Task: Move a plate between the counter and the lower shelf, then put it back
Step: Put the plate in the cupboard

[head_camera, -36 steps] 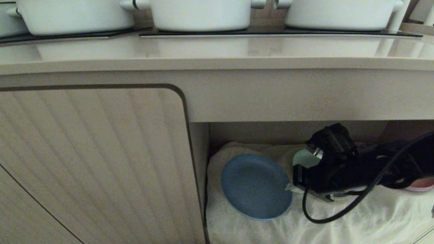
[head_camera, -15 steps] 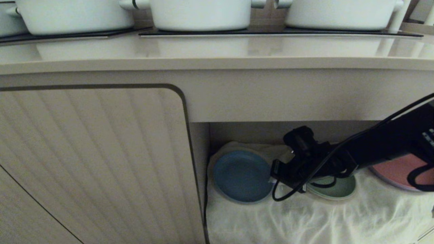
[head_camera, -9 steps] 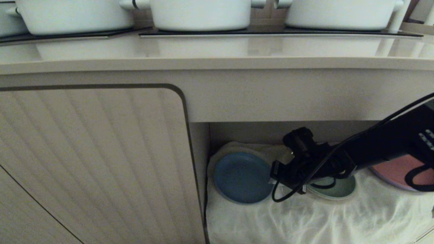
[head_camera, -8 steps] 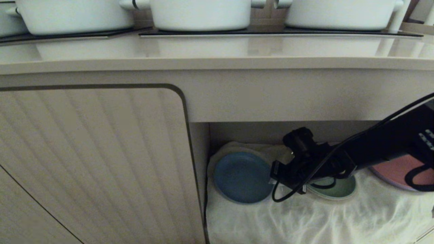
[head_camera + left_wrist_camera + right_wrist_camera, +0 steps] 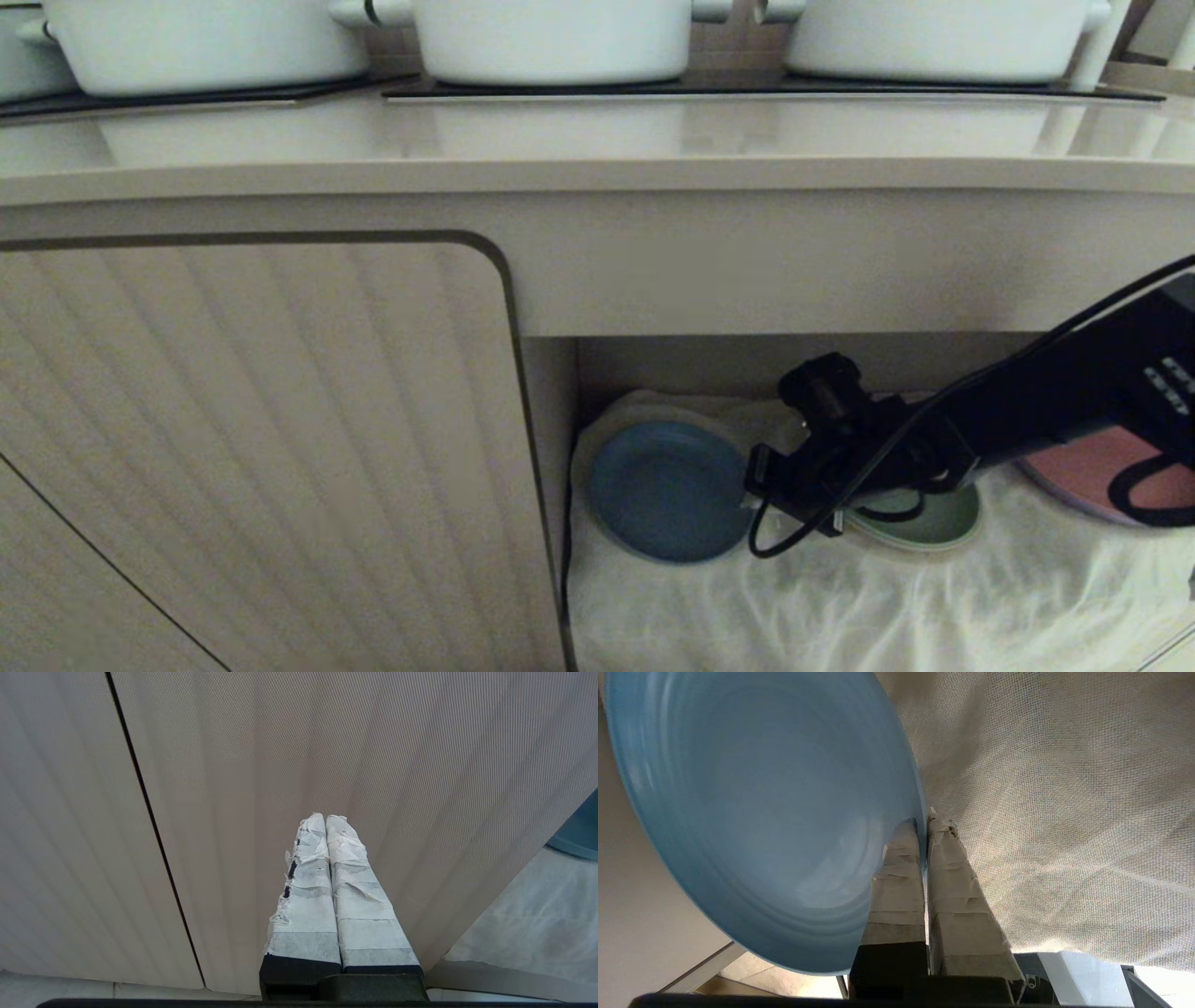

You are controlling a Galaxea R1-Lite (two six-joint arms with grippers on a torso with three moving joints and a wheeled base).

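Observation:
The light-blue plate (image 5: 667,490) is at the left end of the lower shelf (image 5: 840,607), over the wrinkly white cloth and close to the niche's left wall. My right gripper (image 5: 752,485) reaches into the niche from the right. It is shut on the plate's right rim. In the right wrist view the taped fingers pinch the rim of the plate (image 5: 761,812) at the gripper's tips (image 5: 923,821), with cloth (image 5: 1064,812) beside them. The counter (image 5: 597,140) runs above the niche. My left gripper (image 5: 325,819) is shut and empty, parked in front of a ribbed cabinet door.
A green plate (image 5: 924,523) and a pink plate (image 5: 1083,476) lie on the cloth to the right, partly under my right arm. White pots (image 5: 551,37) stand on the black hob. The ribbed cabinet door (image 5: 261,448) fills the left, and the counter's thick front overhangs the niche.
The right gripper carried the plate deeper and leftward into the niche, uncovering the green and pink plates. Over the last second the plate only sank very slightly.

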